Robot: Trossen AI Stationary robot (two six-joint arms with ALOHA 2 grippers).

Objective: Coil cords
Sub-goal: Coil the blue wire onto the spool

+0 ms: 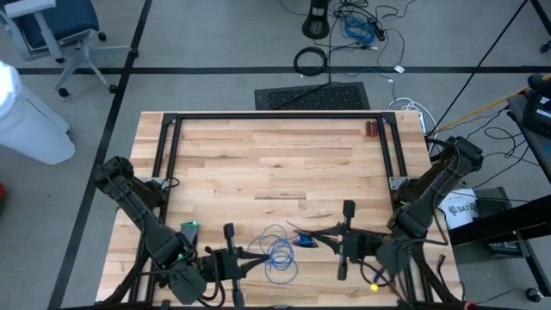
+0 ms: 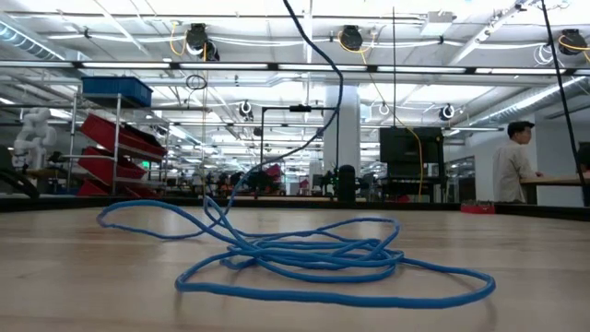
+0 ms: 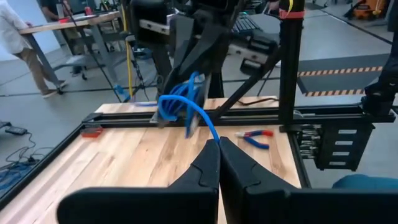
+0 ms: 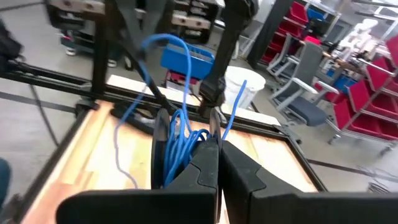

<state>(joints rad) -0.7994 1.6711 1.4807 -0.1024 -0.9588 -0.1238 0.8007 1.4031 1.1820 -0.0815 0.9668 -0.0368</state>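
The cord is a thin blue wire. Part of it lies in loose loops (image 1: 280,256) on the wooden table near the front edge, and the low view shows this pile (image 2: 313,258) with one strand (image 2: 318,120) rising out of the picture. My left gripper (image 1: 265,252) comes from the left and is shut on a strand. My right gripper (image 1: 308,237) comes from the right and is shut on a small bundle of loops (image 1: 301,242) held above the table. The two fingertips face each other, a short way apart. My left gripper pinches a single strand (image 3: 213,138) between its two fingertips, reaching nearly level from the table's left. The strand arcs up from the fingertips to the bundle (image 3: 180,99) in the other gripper, slack and clear of the table. My right gripper has several loops of the cord (image 4: 179,144) gathered at its fingers, reaching nearly level from the table's right. The fingers themselves hide the exact place of contact. The loops stand up and hang beside the fingers, off the table, with loose strands (image 4: 127,118) trailing down.
Pliers with red and blue handles lie near the table's right side. A black metal frame (image 1: 166,146) runs along the left, far and right sides of the table. A person (image 2: 512,161) stands in the room beyond. Bare wood lies across the table's middle and far part.
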